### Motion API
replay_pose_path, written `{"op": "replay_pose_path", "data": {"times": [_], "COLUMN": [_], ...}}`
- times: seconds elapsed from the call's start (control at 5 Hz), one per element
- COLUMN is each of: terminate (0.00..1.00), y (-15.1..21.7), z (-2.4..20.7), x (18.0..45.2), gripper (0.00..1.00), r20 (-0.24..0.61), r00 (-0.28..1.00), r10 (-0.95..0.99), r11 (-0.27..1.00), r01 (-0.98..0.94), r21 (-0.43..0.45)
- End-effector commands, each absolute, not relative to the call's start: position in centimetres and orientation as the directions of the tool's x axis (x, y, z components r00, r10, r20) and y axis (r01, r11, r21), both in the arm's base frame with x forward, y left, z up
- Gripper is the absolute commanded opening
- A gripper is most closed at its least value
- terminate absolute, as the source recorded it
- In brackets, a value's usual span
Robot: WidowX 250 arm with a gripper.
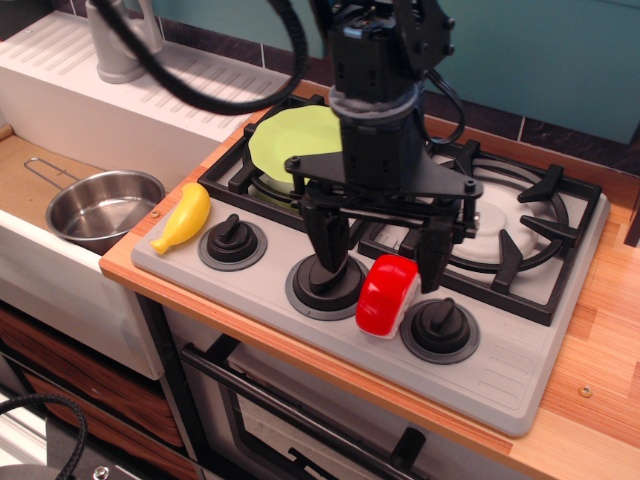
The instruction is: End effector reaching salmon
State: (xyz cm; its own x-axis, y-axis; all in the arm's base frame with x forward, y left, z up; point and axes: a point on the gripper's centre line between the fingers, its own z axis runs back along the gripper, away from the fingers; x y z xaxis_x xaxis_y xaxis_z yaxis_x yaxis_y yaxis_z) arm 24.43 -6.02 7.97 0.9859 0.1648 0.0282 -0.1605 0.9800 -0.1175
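The salmon (388,296) is a small glossy red chunk with a white side band. It lies on the grey stove front panel between the middle knob (328,280) and the right knob (440,326). My black gripper (382,255) hangs open just above it. One finger (328,240) stands over the middle knob, to the left of the salmon. The other finger (436,252) stands to its upper right. The salmon sits between the two fingers and slightly in front of them. Whether the fingers touch it I cannot tell.
A yellow banana toy (184,218) lies at the stove's left end beside the left knob (232,241). A lime green plate (296,138) sits on the left burner, the right burner grate (520,222) to its right. A steel pot (102,207) stands in the sink at left.
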Motion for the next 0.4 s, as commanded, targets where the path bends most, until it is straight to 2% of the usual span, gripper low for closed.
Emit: {"op": "replay_pose_path", "data": {"times": [0.0, 0.2], "terminate": [0.00, 0.00], "y": [-6.30, -6.06], "z": [6.43, 5.43], "x": [26.48, 26.73], "gripper": [1.00, 1.00], "r20": [0.129, 0.156], "r00": [0.980, 0.978], "r10": [0.154, 0.139], "r11": [0.979, 0.981], "r01": [-0.134, -0.114], "r21": [-0.152, -0.157]}}
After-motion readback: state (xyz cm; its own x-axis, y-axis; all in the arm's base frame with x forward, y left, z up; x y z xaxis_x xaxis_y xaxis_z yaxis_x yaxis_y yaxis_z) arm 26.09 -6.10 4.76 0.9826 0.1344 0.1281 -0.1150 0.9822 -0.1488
